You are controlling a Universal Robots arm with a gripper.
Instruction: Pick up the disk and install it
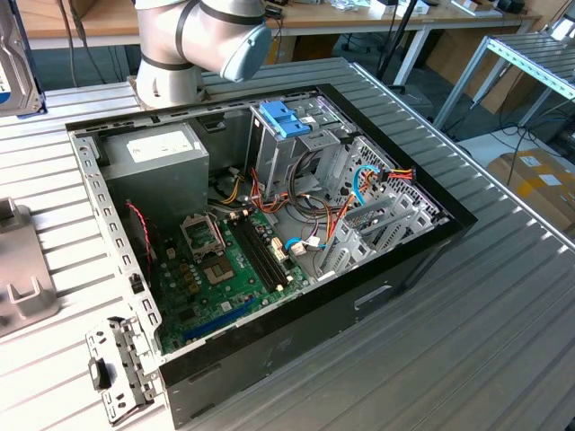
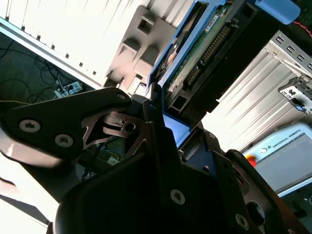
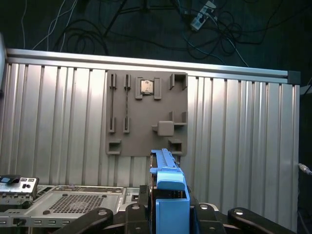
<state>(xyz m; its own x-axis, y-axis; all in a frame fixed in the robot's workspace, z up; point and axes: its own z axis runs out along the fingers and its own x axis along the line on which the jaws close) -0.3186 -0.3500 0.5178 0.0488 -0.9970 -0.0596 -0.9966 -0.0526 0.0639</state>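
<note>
The gripper [image 2: 165, 127] is clenched on the disk [image 2: 207, 41], gripping its blue carrier, with the grey fixture plate [image 3: 146, 114] well beyond it. The carry likely calls for a firm, square hold, with the disk lined up to the drive cage [image 1: 274, 154] in the upper middle of the exterior view.

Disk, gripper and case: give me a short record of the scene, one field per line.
gripper: shut on the disk, first wrist view
disk: blue-framed, green board on one face, sticking out past the fingers
holder: grey, flat on the ribbed table, beyond the disk
chip: sits in one holder pocket
case: open, on the table, exterior view
status: disk picked up, not in the case
</note>
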